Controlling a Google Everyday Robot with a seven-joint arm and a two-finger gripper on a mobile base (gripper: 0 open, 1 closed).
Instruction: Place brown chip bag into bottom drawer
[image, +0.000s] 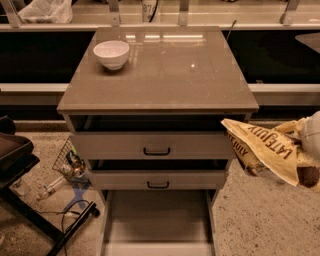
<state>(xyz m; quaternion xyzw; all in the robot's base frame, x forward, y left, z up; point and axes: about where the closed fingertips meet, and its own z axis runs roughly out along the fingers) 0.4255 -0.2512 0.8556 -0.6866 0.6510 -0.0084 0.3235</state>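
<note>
Mostly cut off by the frame's right side, the gripper (310, 150) is clamped on the brown chip bag (262, 147), held in the air just past the tabletop's (165, 75) front-right corner. The bottom drawer (157, 222) stands pulled out below, with its front cropped.

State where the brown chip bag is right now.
The brown chip bag hangs at the right edge of the camera view, held by the gripper, beside the upper drawers and above-right of the open bottom drawer.
</note>
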